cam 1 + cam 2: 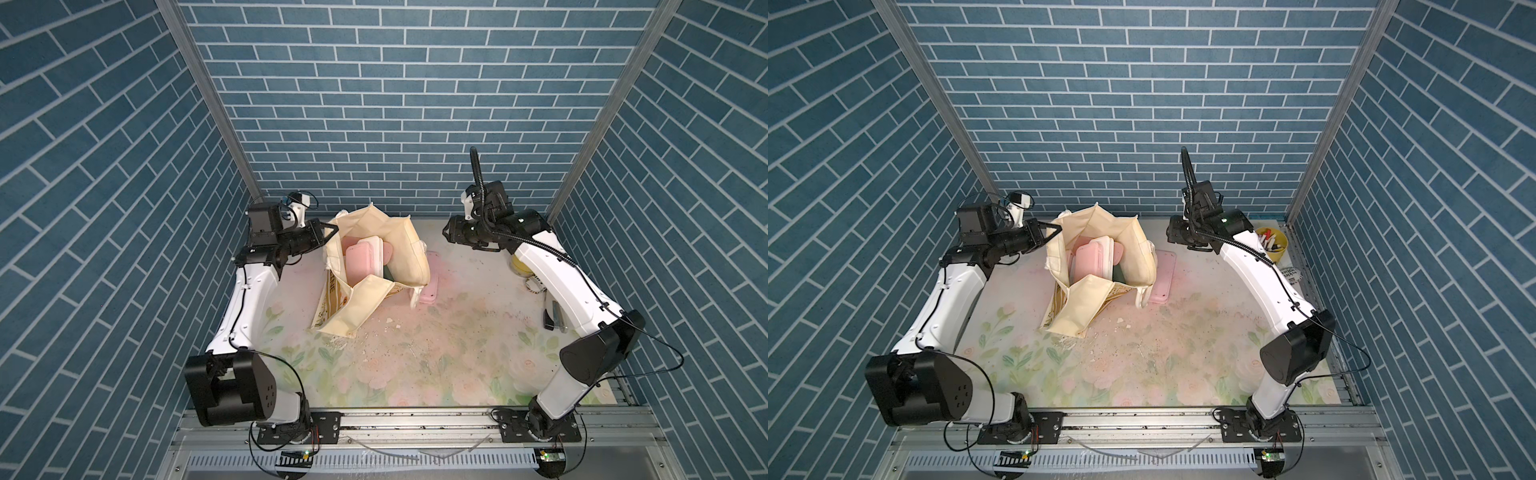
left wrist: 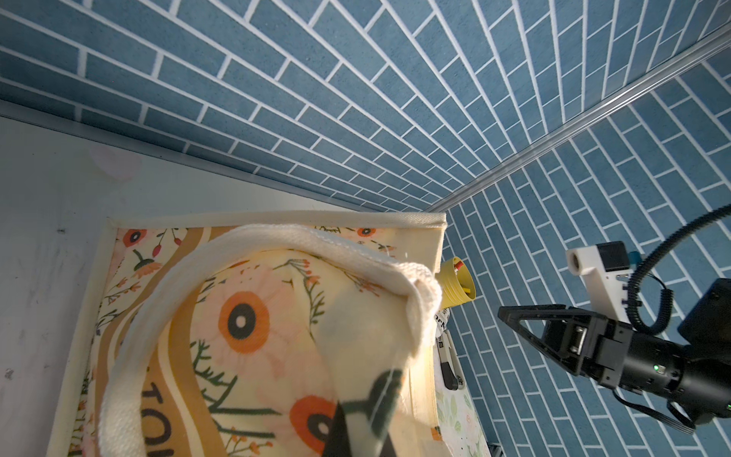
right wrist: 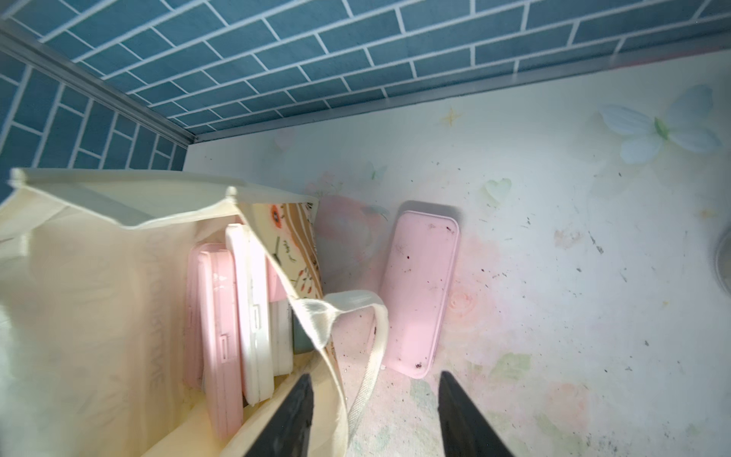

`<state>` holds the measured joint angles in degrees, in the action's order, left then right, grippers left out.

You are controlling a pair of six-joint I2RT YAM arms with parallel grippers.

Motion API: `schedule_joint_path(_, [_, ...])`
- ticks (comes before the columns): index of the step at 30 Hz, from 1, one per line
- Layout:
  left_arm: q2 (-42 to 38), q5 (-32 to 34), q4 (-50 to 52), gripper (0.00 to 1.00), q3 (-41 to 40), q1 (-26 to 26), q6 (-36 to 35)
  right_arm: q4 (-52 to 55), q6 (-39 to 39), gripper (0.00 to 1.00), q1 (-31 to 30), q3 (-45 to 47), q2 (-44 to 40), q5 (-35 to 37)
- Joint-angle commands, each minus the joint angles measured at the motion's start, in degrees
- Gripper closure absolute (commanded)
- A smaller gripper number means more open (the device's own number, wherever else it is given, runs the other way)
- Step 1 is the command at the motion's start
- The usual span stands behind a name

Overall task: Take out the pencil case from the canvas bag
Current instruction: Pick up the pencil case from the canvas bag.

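The cream canvas bag (image 1: 399, 253) stands at the back middle of the table with its mouth spread open. My left gripper (image 1: 333, 229) is shut on the bag's left rim; in the left wrist view its fingertips (image 2: 356, 429) pinch cloth of the printed side (image 2: 245, 324). Inside the bag a pink pencil case (image 1: 360, 266) and a white one (image 1: 374, 248) stand on edge, the pink (image 3: 219, 328) beside the white (image 3: 253, 312). Another pink case (image 3: 419, 289) lies flat on the table right of the bag. My right gripper (image 3: 375, 375) hovers open near the bag's right side and holds nothing.
A yellow pen pot (image 1: 1271, 243) stands in the back right corner, with a stapler (image 1: 555, 318) nearer along the right edge under my right arm. The bag's handle loop (image 3: 368, 356) hangs onto the floral mat (image 1: 436, 353), which is strewn with crumbs. Brick walls close three sides.
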<state>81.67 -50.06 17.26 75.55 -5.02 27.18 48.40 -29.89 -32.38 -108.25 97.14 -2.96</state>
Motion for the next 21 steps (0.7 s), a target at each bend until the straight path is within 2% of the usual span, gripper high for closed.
schedule_joint_path(1, [-1.0,-3.3,-2.4,1.0,1.1,0.8,-1.2,-0.5,3.8,0.5,-1.8,-3.9,-0.9,1.2])
schedule_joint_path(12, [-3.6,-3.3,0.8,1.0,0.9,2.2,-5.4,-9.9,12.2,0.52,-10.1,-5.7,0.8,-6.0])
schedule_joint_path(21, [-5.3,-3.2,0.8,1.0,-2.5,3.4,-5.9,-12.2,5.8,0.53,-13.4,-2.3,5.0,-6.8])
